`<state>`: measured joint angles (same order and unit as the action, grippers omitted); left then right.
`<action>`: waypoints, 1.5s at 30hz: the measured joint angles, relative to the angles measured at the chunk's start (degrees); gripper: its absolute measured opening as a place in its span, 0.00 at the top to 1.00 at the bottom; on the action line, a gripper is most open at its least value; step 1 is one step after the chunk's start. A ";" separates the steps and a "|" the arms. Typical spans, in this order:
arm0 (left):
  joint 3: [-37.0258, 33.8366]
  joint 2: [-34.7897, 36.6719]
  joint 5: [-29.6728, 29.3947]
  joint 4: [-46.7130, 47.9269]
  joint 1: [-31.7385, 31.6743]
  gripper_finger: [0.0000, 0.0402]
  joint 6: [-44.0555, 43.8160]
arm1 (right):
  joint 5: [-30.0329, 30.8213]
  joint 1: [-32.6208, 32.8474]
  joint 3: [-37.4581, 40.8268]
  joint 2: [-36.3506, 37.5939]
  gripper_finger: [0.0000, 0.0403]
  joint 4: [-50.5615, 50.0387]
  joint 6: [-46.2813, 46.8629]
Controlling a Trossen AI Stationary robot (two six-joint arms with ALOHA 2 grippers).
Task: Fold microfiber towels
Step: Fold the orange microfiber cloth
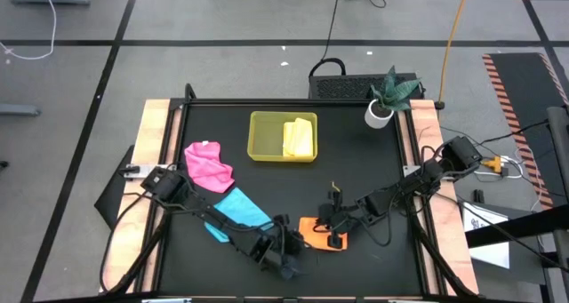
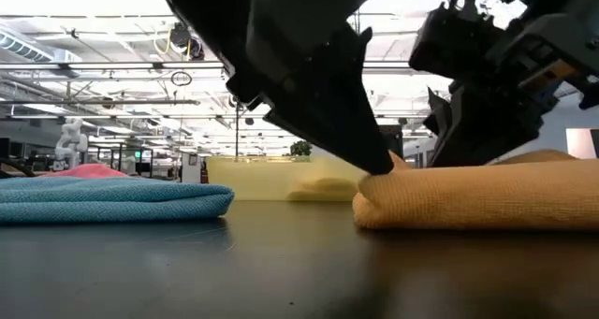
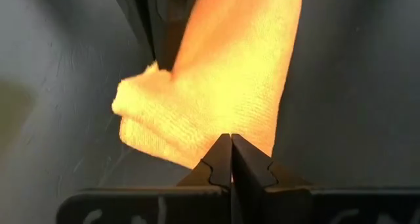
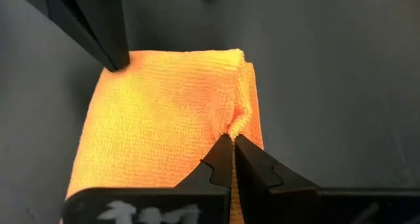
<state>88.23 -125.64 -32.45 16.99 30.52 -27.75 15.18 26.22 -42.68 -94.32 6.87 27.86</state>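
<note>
The orange towel (image 1: 320, 232) lies folded in several layers on the black table, near its front edge; in the low view the orange towel (image 2: 487, 193) forms a thick pad. My left gripper (image 3: 231, 140) is shut at one edge of it, and also shows as my left gripper (image 2: 379, 160) at the pad's left end. My right gripper (image 4: 233, 140) is shut at the opposite, layered edge. The blue towel (image 1: 240, 210) and the pink towel (image 1: 207, 165) lie on the table to the left. The yellow towel (image 1: 298, 137) lies in the tray. My left gripper has its shut fingertips on the folded end of the orange towel (image 2: 393, 162), at a corner (image 4: 121, 65). It comes slanting down from the table's left. A small nub of cloth rises beside the tips. The towel lies flat on the table. My right gripper pinches the towel's layered edge (image 4: 237, 122) at its fingertips, where the cloth puckers. It comes slanting down from the table's far right. How many layers are between the fingers I cannot tell. The towel rests flat on the table.
A yellow-green tray (image 1: 262, 147) stands at the table's far middle. A potted plant (image 1: 387, 99) stands at the far right corner, and a black box (image 1: 342, 85) sits behind the table. Bare black tabletop lies between the tray and the orange towel.
</note>
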 joint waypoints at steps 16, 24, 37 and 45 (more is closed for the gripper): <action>0.07 1.27 0.94 2.42 0.82 0.98 -0.83 | -0.22 0.00 1.84 0.00 1.00 4.88 -0.63; 0.04 1.45 -2.22 12.27 4.68 0.97 -5.77 | -0.42 0.15 1.84 0.00 1.00 4.99 -1.52; -0.04 -3.54 -8.35 2.03 0.19 0.98 2.06 | -0.68 0.17 1.84 0.00 1.00 5.28 -2.02; 0.02 -3.52 -3.69 -2.96 3.02 0.99 8.60 | -0.74 0.20 1.84 0.04 1.00 4.86 -2.01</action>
<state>88.25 -129.16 -36.14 14.04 33.54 -19.15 14.44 26.41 -40.84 -94.28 11.73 25.85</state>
